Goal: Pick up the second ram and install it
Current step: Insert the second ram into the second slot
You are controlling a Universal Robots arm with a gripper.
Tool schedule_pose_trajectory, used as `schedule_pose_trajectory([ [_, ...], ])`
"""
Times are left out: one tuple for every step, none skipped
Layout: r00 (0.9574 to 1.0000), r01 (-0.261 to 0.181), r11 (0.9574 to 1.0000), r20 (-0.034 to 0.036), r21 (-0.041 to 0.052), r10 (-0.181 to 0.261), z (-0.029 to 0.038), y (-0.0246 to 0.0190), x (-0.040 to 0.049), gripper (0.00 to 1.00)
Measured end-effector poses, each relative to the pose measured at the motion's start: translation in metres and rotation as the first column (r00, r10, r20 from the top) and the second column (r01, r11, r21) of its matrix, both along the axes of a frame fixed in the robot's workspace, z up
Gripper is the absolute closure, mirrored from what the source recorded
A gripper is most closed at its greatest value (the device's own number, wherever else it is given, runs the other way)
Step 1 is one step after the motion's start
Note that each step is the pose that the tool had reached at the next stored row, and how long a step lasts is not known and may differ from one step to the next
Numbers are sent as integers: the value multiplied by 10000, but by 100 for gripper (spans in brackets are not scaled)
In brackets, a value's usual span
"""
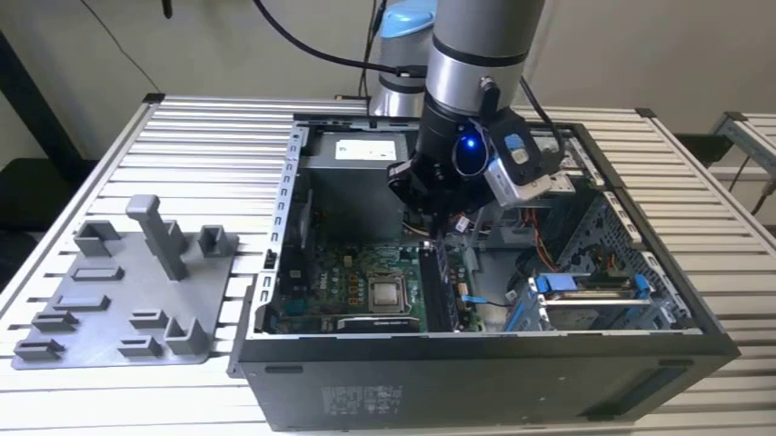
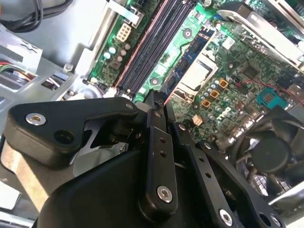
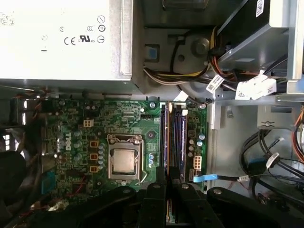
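The second ram (image 3: 178,137), a dark blue-green stick, is held on edge above the memory slots beside the processor socket (image 3: 123,161). It also appears as a blue strip with black chips (image 2: 187,64) and as a tall dark strip (image 1: 441,286) inside the open computer case (image 1: 485,350). My gripper (image 1: 431,227) hangs inside the case above those slots. In both wrist views its black fingers are drawn together, the tips (image 3: 166,176) (image 2: 156,97) over one end of the slots. I see the ram between them, and they grip it.
A grey plastic tray (image 1: 122,300) with an upright post (image 1: 158,236) lies at the exterior view's left of the case. Inside the case are the power supply (image 3: 61,38), a fan (image 2: 270,152), loose cables (image 3: 266,152) and a drive cage (image 1: 594,295).
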State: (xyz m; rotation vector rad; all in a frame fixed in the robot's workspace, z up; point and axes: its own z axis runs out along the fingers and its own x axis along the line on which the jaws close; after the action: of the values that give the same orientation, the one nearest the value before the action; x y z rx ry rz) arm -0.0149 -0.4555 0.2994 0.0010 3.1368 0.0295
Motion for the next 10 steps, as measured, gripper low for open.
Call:
schedule_pose_trajectory([
  [10000,0,10000,29,-2,0,-19,0,-4,85],
  [10000,-1,10000,57,-1,1,-36,0,-6,85],
  [10000,-1,10000,82,-1,1,-55,0,-8,85],
  [10000,-1,10000,98,-1,1,-73,0,-9,85],
  [9999,4,10000,109,-1,-4,-91,0,-11,85],
  [9999,20,10000,121,-2,-20,-109,-2,-12,85],
  [9999,53,10000,130,-1,-53,-128,-3,-12,85],
  [9999,96,10000,134,-2,-96,-145,-5,-13,85],
  [9998,130,9999,139,-2,-130,-163,-7,-14,85],
  [9998,149,9999,150,0,-149,-181,-8,-14,85],
])
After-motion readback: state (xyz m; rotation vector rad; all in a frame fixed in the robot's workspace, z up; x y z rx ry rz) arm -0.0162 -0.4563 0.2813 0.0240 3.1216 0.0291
